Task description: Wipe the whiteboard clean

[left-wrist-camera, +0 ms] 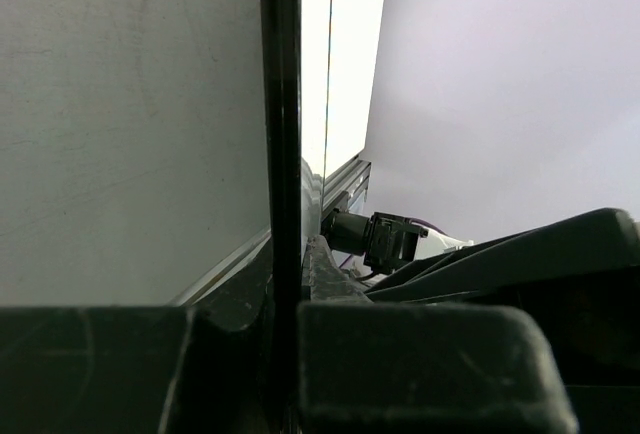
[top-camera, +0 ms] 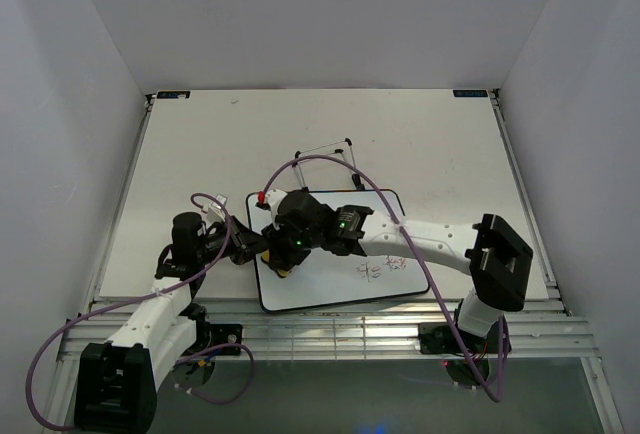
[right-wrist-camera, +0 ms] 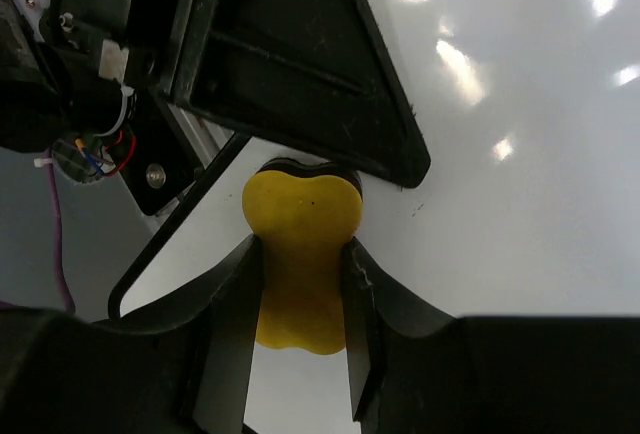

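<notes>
Whiteboard point(top-camera: 340, 254): likely stiff, light, slick. Left gripper point(top-camera: 248, 246) clamped on rim point(left-wrist-camera: 281, 104) at nine o'clock. Right gripper point(right-wrist-camera: 300, 299) clamped on yellow eraser point(right-wrist-camera: 300, 219).

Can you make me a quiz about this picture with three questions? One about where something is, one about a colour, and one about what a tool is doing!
1. Where on the whiteboard is the writing?
A. By the far left corner
B. In the near right part
C. Nowhere, the board is all clean

2. What colour is the eraser in the right tool?
A. Yellow
B. Blue
C. Green

3. What is the left tool doing?
A. Hanging wide open in the air
B. Shut on the whiteboard's black rim
C. Holding a pen

Answers:
1. B, because the top view shows scribbles only in the board's near right part.
2. A, because the right wrist view shows a yellow block squeezed between the fingers.
3. B, because the left wrist view shows the thin black rim pinched between the two fingers.
</notes>
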You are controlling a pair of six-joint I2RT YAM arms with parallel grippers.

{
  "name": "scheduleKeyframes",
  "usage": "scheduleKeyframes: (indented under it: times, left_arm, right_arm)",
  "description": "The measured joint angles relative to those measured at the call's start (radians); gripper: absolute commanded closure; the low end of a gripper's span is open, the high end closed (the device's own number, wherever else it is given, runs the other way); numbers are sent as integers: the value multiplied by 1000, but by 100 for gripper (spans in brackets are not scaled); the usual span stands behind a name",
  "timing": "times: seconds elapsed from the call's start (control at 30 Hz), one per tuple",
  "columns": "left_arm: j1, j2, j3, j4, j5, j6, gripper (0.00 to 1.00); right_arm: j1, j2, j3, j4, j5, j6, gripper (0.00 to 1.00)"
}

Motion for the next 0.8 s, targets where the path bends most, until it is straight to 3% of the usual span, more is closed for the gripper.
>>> scheduleKeyframes:
  times: [0.33, 0.63, 0.8]
  left_arm:
    - [-7, 0, 0, 2, -26, -8, 100]
    - [-7, 0, 0, -2, -25, -9, 100]
    - [-7, -5, 2, -2, -20, -11, 100]
  right_arm:
    - [-66, 25, 26, -56, -30, -14, 82]
    - [-247, -41, -115, -42, 68, -16, 81]
    - [-285, -130, -233, -24, 117, -13, 81]
